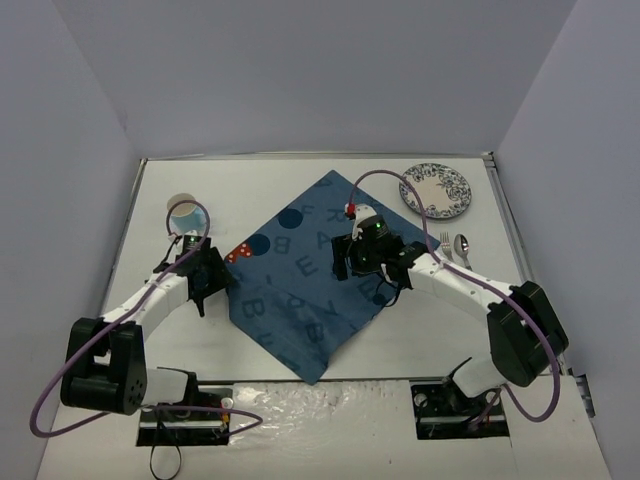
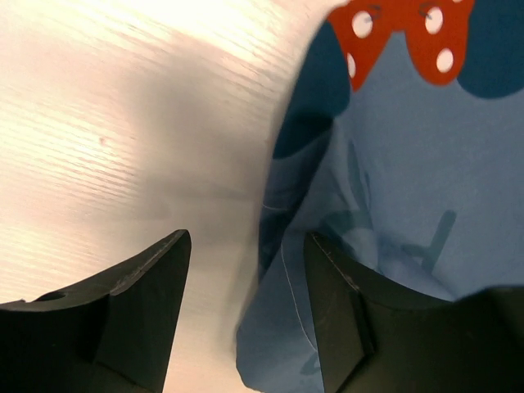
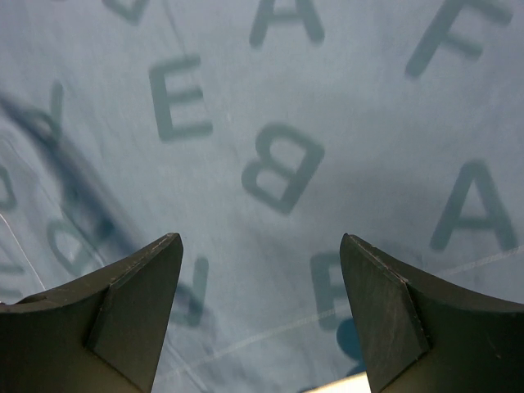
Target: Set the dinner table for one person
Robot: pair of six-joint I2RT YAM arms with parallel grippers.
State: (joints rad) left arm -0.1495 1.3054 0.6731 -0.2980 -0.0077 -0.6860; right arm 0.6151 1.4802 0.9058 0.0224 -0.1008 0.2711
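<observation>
Counter (image 1: 240,185), white, fills the overhead view, carrying a blue lettered placemat (image 1: 310,270) set cornerwise at centre, a cup (image 1: 186,212) at left, and a patterned plate (image 1: 435,190), fork (image 1: 446,245) and spoon (image 1: 462,245) at right. Left wrist: left tool (image 2: 246,237) released, straddling the placemat's edge. Right wrist: right tool (image 3: 260,239) released over the letters.

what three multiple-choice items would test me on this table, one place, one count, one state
1. The plate sits at the dinner table's: A far right corner B near left edge C centre
2. Utensils right of the placemat: A one B two C four
3. The right jaws are: A shut on cloth B shut on the plate C open above the placemat
A, it lies by the far right edge; B, fork and spoon lie side by side; C, a wide gap over printed letters.
</observation>
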